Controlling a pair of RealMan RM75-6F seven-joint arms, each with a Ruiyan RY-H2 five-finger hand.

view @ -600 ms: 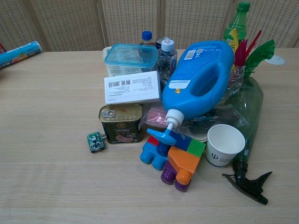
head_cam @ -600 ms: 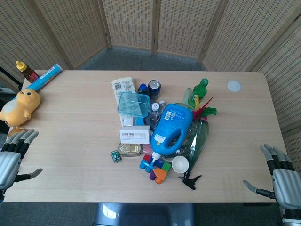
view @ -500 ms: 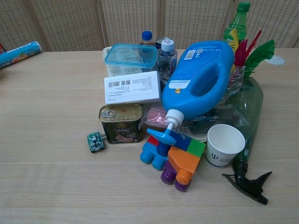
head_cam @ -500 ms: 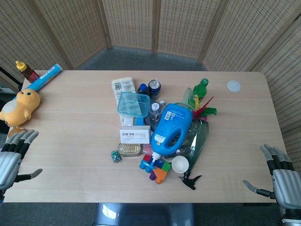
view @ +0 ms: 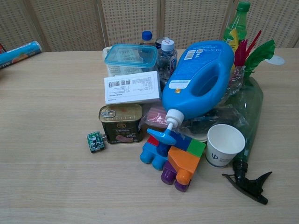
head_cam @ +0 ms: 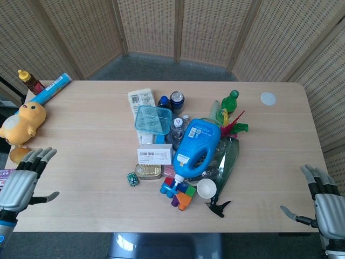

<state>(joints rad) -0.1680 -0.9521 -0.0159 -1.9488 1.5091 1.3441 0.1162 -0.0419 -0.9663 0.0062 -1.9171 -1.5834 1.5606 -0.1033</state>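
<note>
A pale wooden table (head_cam: 86,135) stands in front of woven wicker screens (head_cam: 151,27), with grey floor (head_cam: 161,67) behind it. A heap of things sits at the table's middle. The largest is a blue detergent jug (head_cam: 197,145) lying on its side, its label too small to read. Its white spout points toward the near edge, over a cluster of coloured building blocks (view: 175,158). Just beside the blocks stands a white paper cup (view: 225,144) with a small dark logo. A green spray bottle (view: 250,121) lies to the right, its black trigger (view: 247,184) nearest the near edge. A white box (view: 131,87) with barcodes rests above a gold tin can (view: 120,122). Behind them is a clear container with a teal lid (view: 131,56). A small green chip (view: 95,141) lies left of the can.

A yellow animal toy (head_cam: 21,124) sits at the left edge.

The left hand (head_cam: 21,183) hovers over the near left corner, fingers spread wide, holding nothing. The right hand (head_cam: 326,208) hovers off the near right corner, fingers apart, empty.
</note>
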